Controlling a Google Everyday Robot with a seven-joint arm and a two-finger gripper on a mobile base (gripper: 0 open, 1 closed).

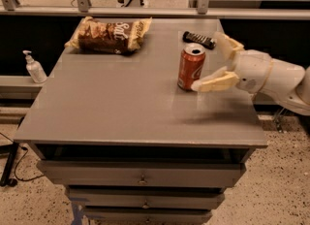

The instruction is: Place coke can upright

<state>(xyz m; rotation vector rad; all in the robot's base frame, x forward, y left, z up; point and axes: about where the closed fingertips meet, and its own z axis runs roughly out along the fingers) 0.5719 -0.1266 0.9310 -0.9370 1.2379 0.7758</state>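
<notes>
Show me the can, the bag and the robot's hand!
can (191, 69): camera view, red side.
bag (110, 35): camera view, brown front.
hand (207, 61): camera view, between its open fingers, right of the can.

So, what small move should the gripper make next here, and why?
Probably draw the gripper straight back to the right, away from the small red aluminium coke can. The can stands upright on the grey table, the jaws are spread open, and the lower finger lies close to the can's base, so a sideways sweep might tip it.
</notes>
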